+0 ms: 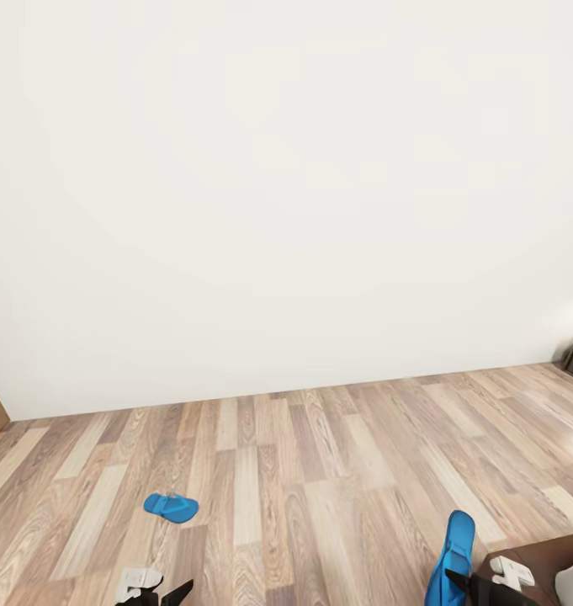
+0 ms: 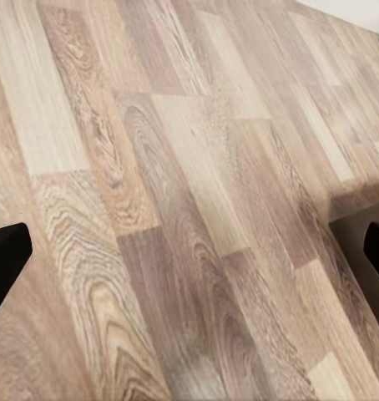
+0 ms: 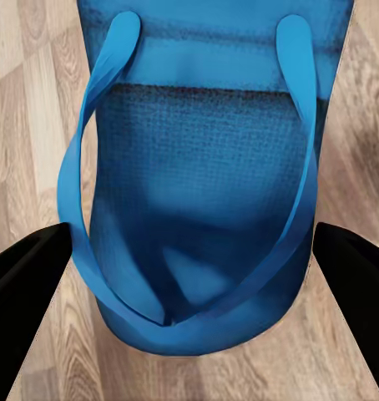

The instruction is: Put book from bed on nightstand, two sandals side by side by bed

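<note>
Above the floor point(image 1: 320, 471) beside the bed frame point(image 1: 547, 551), the right end effector point(image 3: 189, 267) grips one sandal point(image 3: 202, 167), fingers closed on its sides (seemingly for placing it). Its mate point(image 1: 171, 507) lies well apart; the left end effector point(image 2: 189, 259) hangs released.

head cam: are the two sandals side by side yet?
No. One sandal lies alone on the floor at left, the other sandal far off at right in the right end effector.

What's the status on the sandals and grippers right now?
Right gripper closed, holding one sandal. Left gripper open over bare floor. Other sandal lies apart. Nothing in the way.
</note>
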Available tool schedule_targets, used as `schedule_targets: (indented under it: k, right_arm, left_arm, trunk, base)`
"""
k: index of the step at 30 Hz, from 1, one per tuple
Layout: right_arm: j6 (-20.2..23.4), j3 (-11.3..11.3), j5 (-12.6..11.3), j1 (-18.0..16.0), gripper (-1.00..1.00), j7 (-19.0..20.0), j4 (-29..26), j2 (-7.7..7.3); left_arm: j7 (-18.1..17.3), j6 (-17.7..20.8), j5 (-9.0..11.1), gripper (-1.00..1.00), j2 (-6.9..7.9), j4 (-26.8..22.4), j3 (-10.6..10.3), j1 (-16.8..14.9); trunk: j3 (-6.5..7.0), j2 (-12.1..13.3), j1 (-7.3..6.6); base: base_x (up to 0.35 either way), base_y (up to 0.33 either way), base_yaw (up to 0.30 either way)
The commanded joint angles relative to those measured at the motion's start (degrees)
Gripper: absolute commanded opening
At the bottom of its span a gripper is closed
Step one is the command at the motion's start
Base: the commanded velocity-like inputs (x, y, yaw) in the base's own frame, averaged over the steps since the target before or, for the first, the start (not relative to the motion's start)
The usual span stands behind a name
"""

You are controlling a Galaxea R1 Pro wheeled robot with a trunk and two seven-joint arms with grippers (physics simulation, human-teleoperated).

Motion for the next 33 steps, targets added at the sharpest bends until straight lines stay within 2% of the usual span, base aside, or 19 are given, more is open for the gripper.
schedule_targets:
  k: [1,12,27,33]
  right_arm:
    - [0.6,-0.4,-0.2,0.0,-1.00,0.3,0.0,0.03]
    - [0.6,-0.4,-0.2,0.0,-1.00,0.3,0.0,0.03]
    - [0.6,-0.4,-0.2,0.0,-1.00,0.3,0.0,0.03]
    - [0.6,-0.4,-0.2,0.0,-1.00,0.3,0.0,0.03]
  left_arm:
    - [-0.3,0.3,0.3,1.00,0.00,0.0,0.1,0.0]
    - [-0.3,0.3,0.3,1.00,0.00,0.0,0.1,0.0]
    - [-0.3,0.3,0.3,1.00,0.00,0.0,0.1,0.0]
    - [-0.3,0.3,0.3,1.00,0.04,0.0,0.1,0.0]
  trunk:
    - [-0.06,0.0,0.02]
    - [-0.06,0.0,0.02]
    - [-0.06,0.0,0.02]
    - [-0.06,0.0,0.02]
  base:
    - [0.325,0.000,0.000]
    - [0.325,-0.013,0.000]
    - [0.299,-0.128,0.000]
    - [0.108,-0.034,0.000]
